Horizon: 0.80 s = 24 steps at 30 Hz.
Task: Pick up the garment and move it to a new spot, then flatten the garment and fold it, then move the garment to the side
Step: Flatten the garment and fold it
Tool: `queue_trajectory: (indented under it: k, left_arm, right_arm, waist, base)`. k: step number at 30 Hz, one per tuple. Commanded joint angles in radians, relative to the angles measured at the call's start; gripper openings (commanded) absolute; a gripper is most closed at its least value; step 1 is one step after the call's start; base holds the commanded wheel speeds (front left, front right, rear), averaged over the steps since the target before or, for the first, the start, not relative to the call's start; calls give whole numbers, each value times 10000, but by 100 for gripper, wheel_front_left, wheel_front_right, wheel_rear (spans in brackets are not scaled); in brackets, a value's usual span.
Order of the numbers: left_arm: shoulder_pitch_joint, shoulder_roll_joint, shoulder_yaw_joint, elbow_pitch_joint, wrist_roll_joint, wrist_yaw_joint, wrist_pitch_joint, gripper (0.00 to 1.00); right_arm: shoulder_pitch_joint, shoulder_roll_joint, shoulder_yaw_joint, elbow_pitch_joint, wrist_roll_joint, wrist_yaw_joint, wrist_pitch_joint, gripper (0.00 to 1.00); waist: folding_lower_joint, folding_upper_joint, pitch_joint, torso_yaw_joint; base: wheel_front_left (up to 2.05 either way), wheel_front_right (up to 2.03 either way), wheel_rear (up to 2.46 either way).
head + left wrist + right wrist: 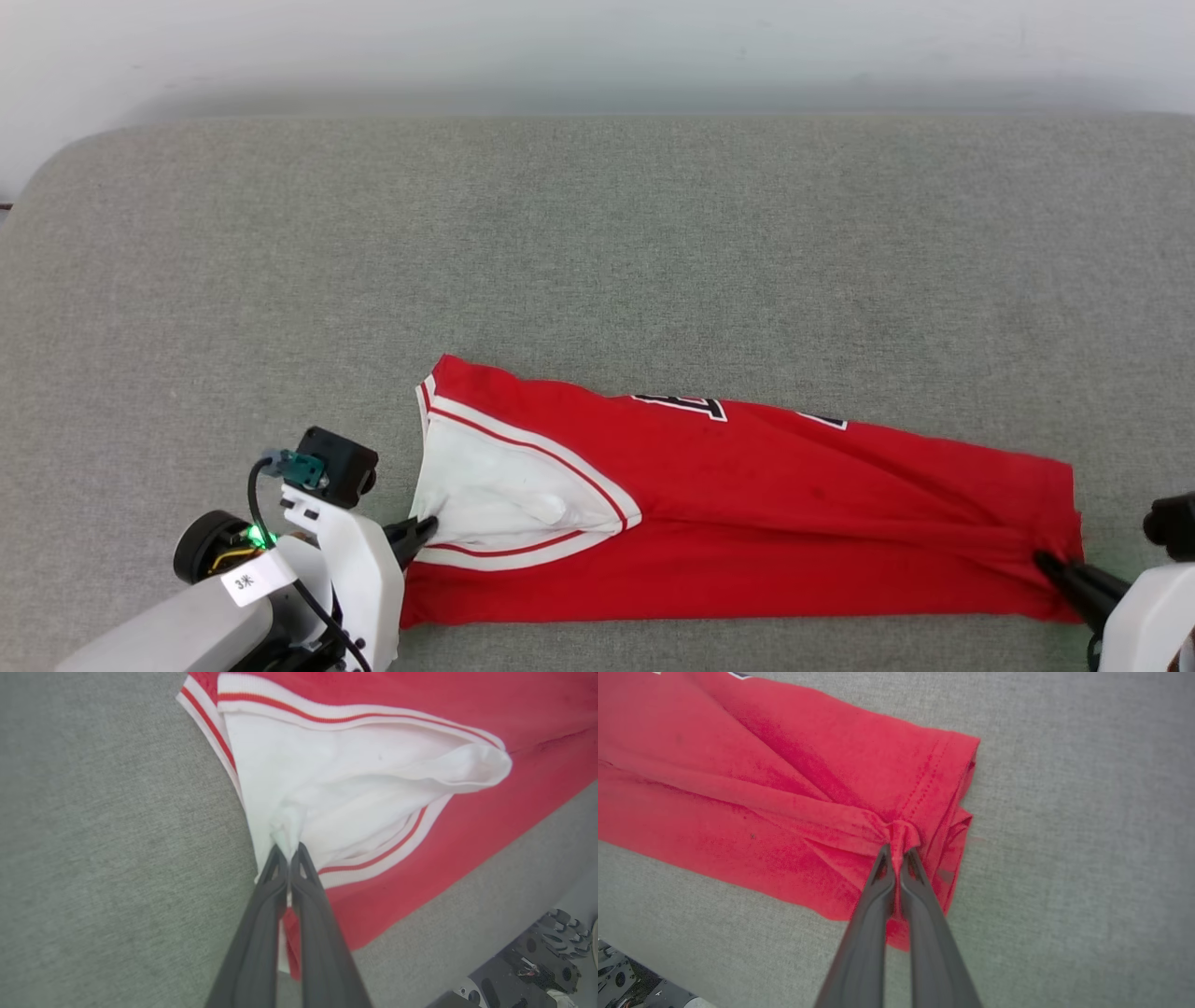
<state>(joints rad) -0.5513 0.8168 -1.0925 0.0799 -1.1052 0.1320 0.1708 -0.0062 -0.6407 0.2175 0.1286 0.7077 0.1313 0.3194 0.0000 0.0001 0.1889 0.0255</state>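
While one garment [747,523] lies folded lengthwise, my left tool [431,528] pinches its white sleeve [495,495], my right tool [1042,559] pinches the hem [1064,504]; chest lettering [681,404] unreadable.

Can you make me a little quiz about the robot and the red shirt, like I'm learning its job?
1. Which part of the red cloth T-shirt with white sleeves does the left hand pinch? A: a white sleeve. B: the lettering. C: nothing.
2. True or false: the right hand is open and hovering above the shirt.
3. Fill the gap: the shirt lies on a soft fabric surface coloured ____.
Key: 1 A; 2 false, it is shut on bunched red cloth near the hem; 3 grey.
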Motion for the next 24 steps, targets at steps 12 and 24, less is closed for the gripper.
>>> queue_trajectory:
  k: [12,24]
  left_arm:
    - [471,-607,143,784,140,138,-1205,100]
    - [975,-912,1213,371,1043,1971,-3999,100]
  right_arm:
    - [-67,574,16,379,-116,-12,-355,100]
    - [-219,-528,-956,-1003,1078,-11,846,100]
  waist:
    - [0,-1,-244,-114]
    - [0,-1,-639,-29]
  base:
    - [0,0,0]
    - [0,0,0]
